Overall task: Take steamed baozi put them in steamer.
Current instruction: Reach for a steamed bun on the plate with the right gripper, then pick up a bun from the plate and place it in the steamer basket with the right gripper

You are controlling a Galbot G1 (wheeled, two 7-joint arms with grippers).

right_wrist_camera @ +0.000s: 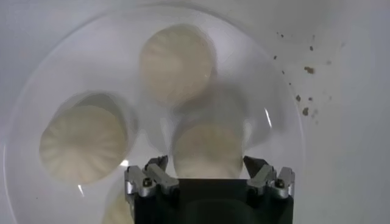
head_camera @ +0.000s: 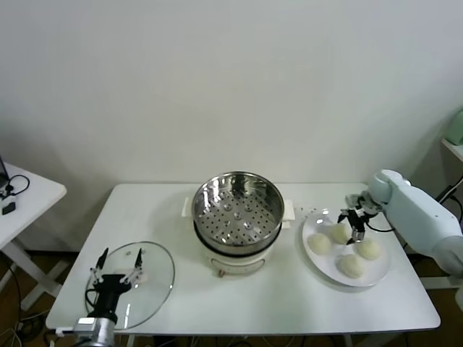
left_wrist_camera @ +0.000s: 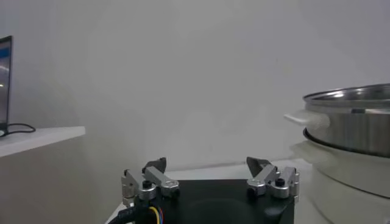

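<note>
Several cream-white steamed baozi lie on a white plate (head_camera: 377,277) at the right of the table. My right gripper (head_camera: 354,230) hangs low over the plate, open, with its fingers on either side of one baozi (right_wrist_camera: 209,149) and a small gap showing at each side. Three more baozi (right_wrist_camera: 178,64) (right_wrist_camera: 83,143) lie near it. The shiny perforated steamer (head_camera: 237,206) stands empty on its white pot base at the table's middle. My left gripper (head_camera: 119,267) stays open at the front left, holding nothing.
A round glass lid (head_camera: 155,285) lies flat under my left gripper near the table's front edge. A small white side table (head_camera: 29,195) stands off to the left. In the left wrist view the steamer (left_wrist_camera: 353,122) shows to one side.
</note>
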